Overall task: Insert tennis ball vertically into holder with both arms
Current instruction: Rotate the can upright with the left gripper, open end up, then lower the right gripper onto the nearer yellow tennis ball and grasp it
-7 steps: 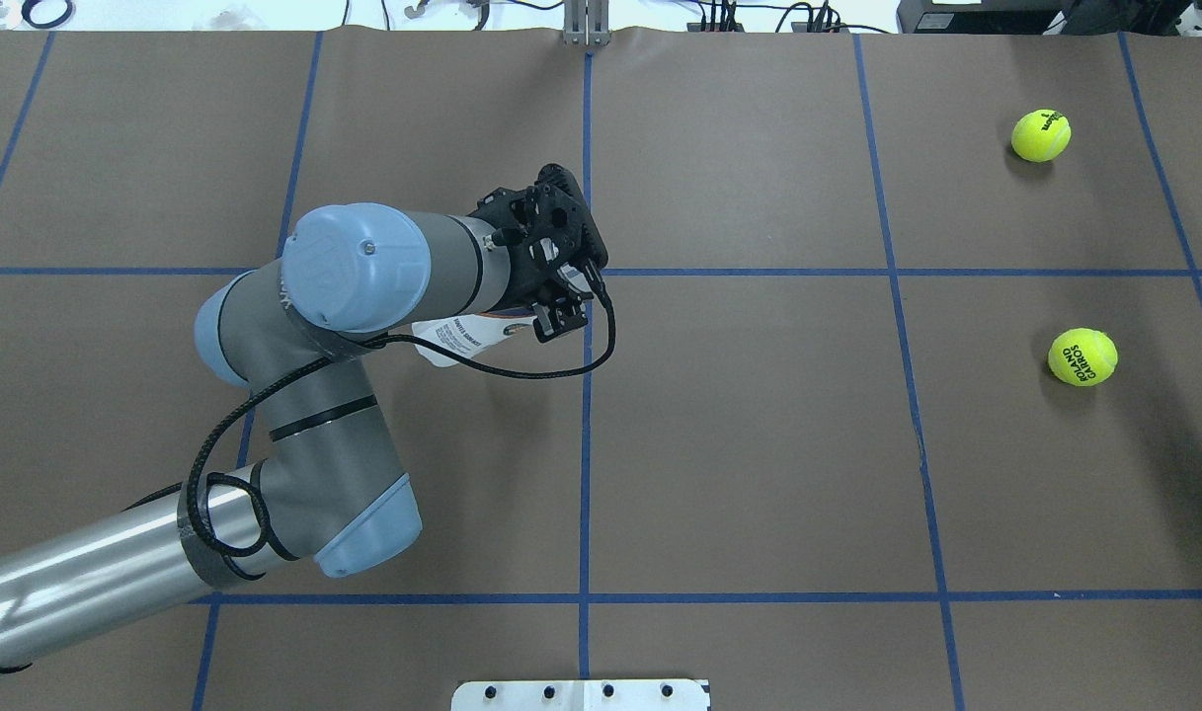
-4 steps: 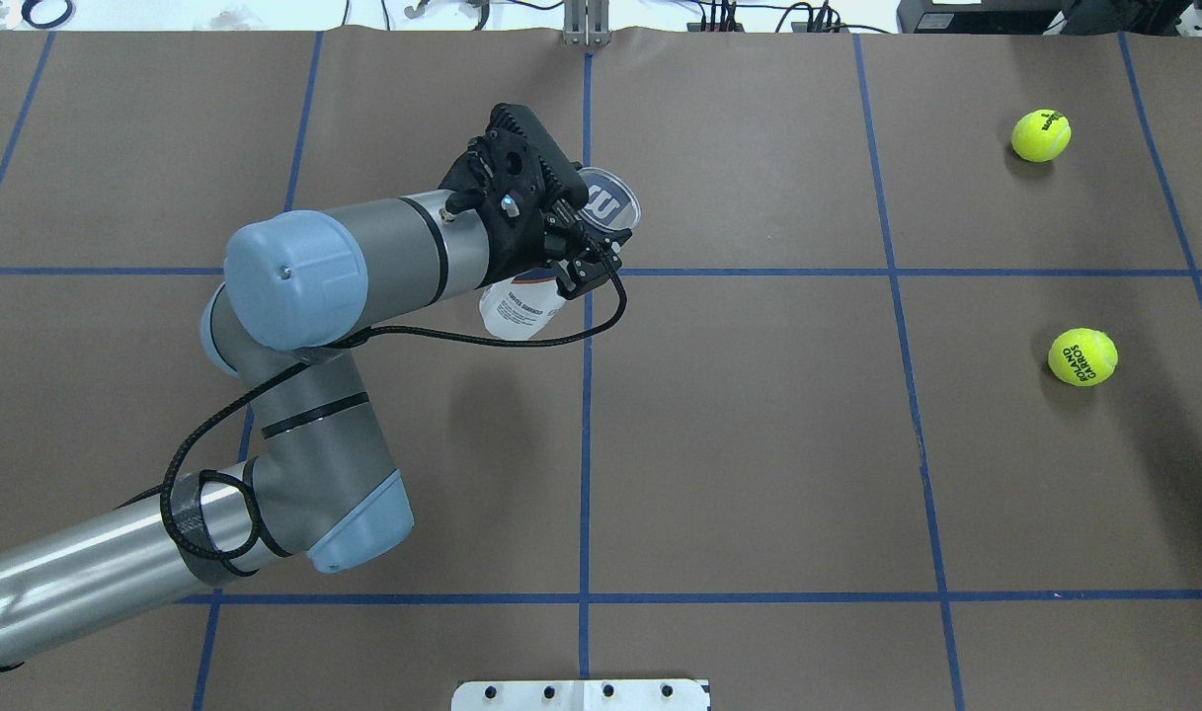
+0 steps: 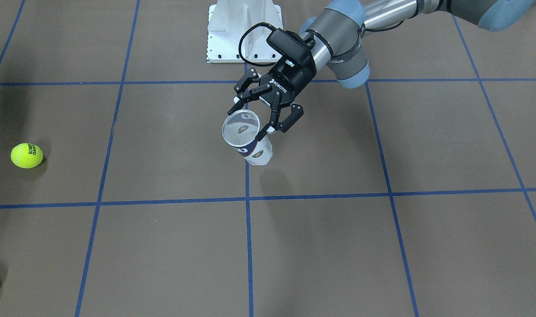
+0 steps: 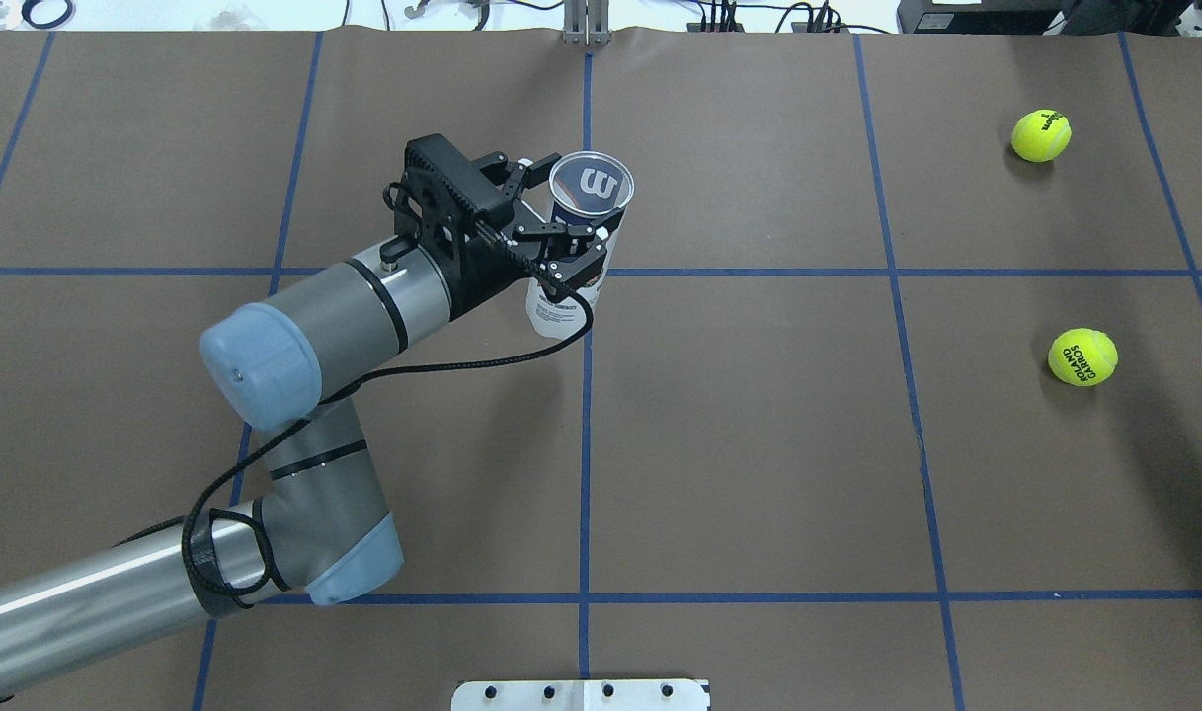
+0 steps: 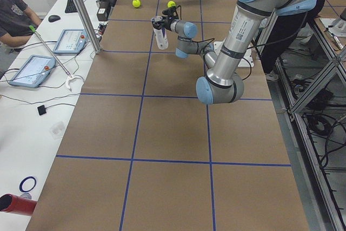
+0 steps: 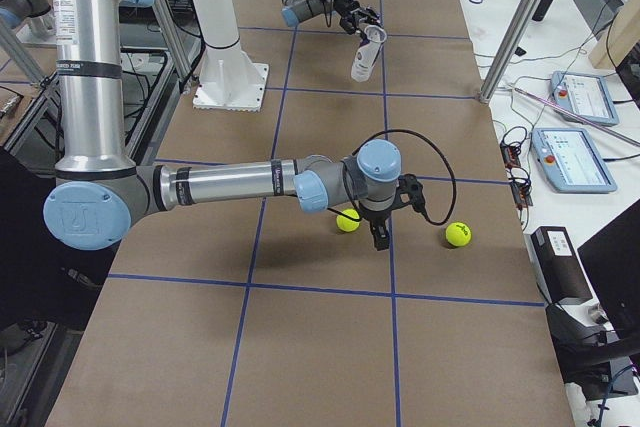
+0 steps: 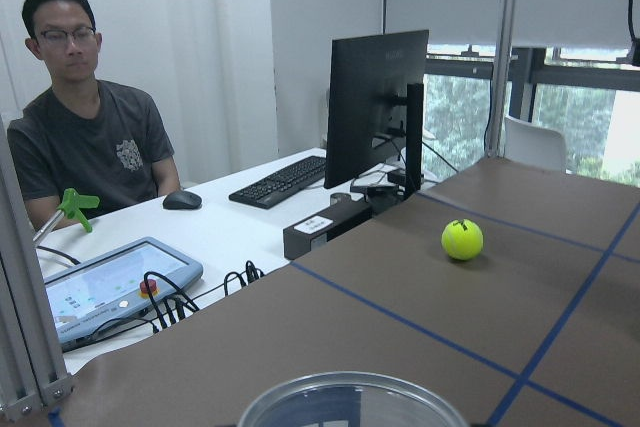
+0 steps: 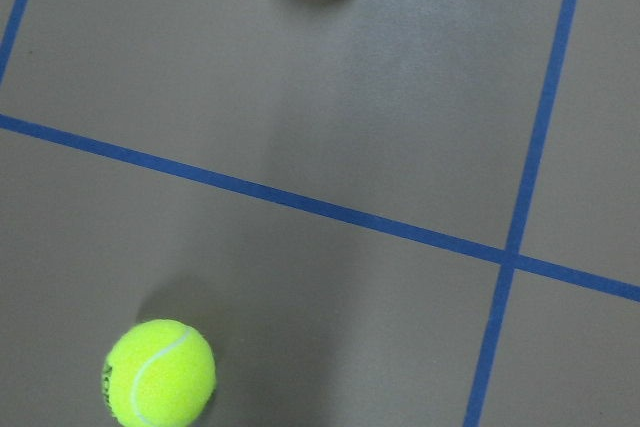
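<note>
My left gripper (image 4: 561, 225) is shut on the holder (image 4: 568, 286), a white and navy can with a "W" showing through its open mouth. It holds the can off the table, nearly upright with the mouth up, near the centre line; the front view shows gripper (image 3: 253, 118) and can (image 3: 255, 152). The can's rim (image 7: 350, 399) fills the bottom of the left wrist view. Two yellow tennis balls (image 4: 1041, 135) (image 4: 1082, 356) lie at the far right. My right gripper (image 6: 378, 233) hovers between them, seen in the exterior right and left views; I cannot tell its state.
The white pedestal base (image 4: 581, 694) stands at the near table edge on the centre line. An operator (image 7: 90, 137) sits behind the far table edge with tablets and a monitor. Blue tape lines grid the brown table (image 4: 759, 444).
My left gripper has turned the can from lying nearly level under the wrist to nearly upright with its mouth up, and the wrist has swung back and to the left. The balls have not moved.
</note>
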Robot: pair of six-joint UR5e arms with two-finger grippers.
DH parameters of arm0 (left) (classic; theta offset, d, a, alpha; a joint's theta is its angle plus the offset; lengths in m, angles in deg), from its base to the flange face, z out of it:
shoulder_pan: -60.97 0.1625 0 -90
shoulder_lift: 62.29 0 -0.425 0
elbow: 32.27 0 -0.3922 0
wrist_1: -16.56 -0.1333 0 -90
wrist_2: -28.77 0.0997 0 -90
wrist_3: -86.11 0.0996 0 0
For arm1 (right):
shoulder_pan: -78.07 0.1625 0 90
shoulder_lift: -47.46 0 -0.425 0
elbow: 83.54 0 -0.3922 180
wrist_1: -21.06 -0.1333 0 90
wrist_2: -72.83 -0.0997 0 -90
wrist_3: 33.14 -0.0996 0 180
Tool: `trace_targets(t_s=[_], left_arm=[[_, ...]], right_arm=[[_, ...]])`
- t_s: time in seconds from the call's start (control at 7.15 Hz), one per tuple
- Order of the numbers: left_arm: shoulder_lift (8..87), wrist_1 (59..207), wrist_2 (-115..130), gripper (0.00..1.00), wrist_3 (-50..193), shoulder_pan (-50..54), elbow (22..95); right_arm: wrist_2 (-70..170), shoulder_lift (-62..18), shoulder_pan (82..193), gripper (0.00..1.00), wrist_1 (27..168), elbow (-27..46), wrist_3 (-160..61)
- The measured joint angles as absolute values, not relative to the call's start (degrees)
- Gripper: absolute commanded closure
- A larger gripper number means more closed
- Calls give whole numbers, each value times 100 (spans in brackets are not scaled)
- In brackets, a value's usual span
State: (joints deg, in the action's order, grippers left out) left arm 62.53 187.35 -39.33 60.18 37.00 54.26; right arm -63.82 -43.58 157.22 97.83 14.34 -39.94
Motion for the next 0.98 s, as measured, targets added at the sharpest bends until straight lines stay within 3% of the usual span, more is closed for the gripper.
trace_targets(t_s=[0.42, 0.98], left_arm=[[6288, 19225, -3445, 22, 6026, 4043, 5225], [6270, 19406, -3407, 21, 6020, 4058, 5256]], right_arm=[[-6388, -4455, 14937, 1, 9671, 1815, -4973], [-5845, -4460, 14304, 1, 9667, 1705, -5115]])
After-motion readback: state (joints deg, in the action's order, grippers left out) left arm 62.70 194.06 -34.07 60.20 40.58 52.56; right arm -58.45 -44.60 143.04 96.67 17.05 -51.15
